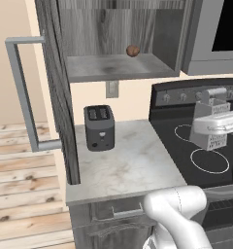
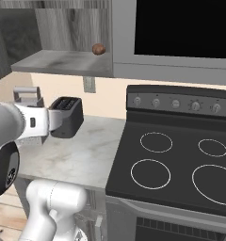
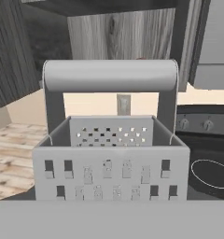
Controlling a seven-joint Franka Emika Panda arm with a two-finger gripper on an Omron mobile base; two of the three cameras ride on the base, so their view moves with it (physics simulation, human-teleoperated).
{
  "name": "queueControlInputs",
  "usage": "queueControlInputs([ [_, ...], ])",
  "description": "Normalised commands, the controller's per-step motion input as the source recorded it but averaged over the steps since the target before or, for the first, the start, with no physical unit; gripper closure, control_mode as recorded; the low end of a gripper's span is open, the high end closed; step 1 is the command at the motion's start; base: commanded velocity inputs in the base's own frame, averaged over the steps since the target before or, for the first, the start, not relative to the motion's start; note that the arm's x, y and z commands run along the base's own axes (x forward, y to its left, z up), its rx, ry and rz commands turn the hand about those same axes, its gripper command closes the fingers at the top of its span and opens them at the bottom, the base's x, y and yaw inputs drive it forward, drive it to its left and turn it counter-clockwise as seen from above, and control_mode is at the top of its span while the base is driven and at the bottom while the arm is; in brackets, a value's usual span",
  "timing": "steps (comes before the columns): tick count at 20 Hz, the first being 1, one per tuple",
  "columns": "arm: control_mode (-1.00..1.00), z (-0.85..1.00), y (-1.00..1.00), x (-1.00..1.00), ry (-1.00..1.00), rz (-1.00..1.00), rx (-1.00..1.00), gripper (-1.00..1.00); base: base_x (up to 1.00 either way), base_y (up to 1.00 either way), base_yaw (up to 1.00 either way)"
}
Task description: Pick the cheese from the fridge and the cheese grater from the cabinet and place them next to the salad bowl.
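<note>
- The pincer [image 1: 211, 127] is closed on the grater [image 1: 211, 121], gripping its body between the two jaws; the jaws stand wide because the grater body is wide.
- The grater is held upright in the air in front of the desk, clear of the cooktop.
- In the hand view the grater [image 3: 111, 154] sits directly in front of the camera, top handle uppermost, perforated faces visible.
- The cabinet [image 1: 118, 44] is open. Its door [image 1: 58, 87] swings out to the left, with the square bar handle [image 1: 22, 92] facing the room.
- The cabinet shelf carries one small brown round item [image 1: 133, 50], near the back.
- The desk [image 1: 123, 160] is pale marbled stone, set between the open door and the stove.
- A dark two-slot toaster [image 1: 99, 127] stands at the back of the desk, near the wall.
- A wall socket [image 1: 111, 89] is mounted above the desk, beneath the cabinet.
- A microwave [image 2: 181, 33] hangs above the stove.
- The floor [image 1: 21, 194] is light wooden planking.
</note>
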Motion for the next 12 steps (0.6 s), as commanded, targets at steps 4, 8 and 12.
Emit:
queueControlInputs([
  [4,-1.00,-0.12,-0.22,-0.06,0.00,-0.10,0.00,1.00,0.00,0.00,0.00],
  [8,-1.00,-0.13,-0.06,0.04,0.01,-0.07,0.00,1.00,0.00,0.00,0.00],
  [12,-1.00,0.00,0.00,0.00,0.00,0.00,0.00,1.00,0.00,0.00,0.00],
])
